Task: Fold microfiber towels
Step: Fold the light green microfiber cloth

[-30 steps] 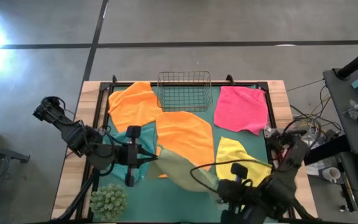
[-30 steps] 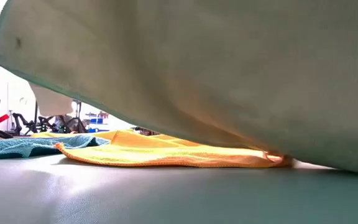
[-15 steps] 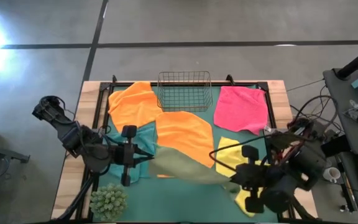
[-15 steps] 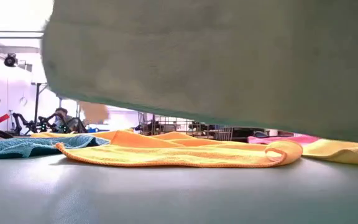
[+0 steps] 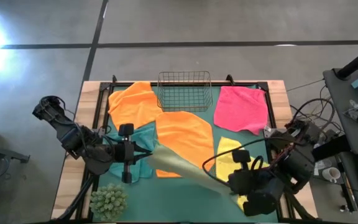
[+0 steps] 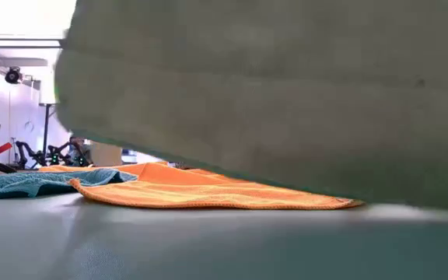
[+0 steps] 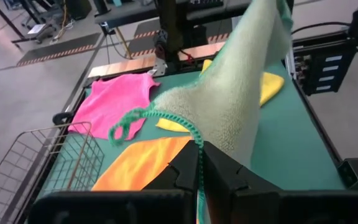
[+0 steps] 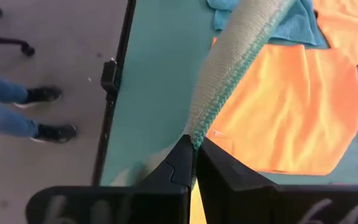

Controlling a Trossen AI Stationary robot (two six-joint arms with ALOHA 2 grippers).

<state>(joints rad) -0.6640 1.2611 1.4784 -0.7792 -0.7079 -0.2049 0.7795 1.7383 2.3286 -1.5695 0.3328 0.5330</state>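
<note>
I have the pale olive-green towel (image 5: 182, 170) stretched in the air between both claws, over the tabletop's (image 5: 166, 196) 6 o'clock side. My left claw (image 5: 143, 157) is clamped on its 9 o'clock corner, my right claw (image 5: 229, 185) pinched tight on the 4 o'clock end.

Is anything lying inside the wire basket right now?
No. In the high view the wire basket shows only bare surface through its mesh, with the orange towel beside it and the pink towel apart.
</note>
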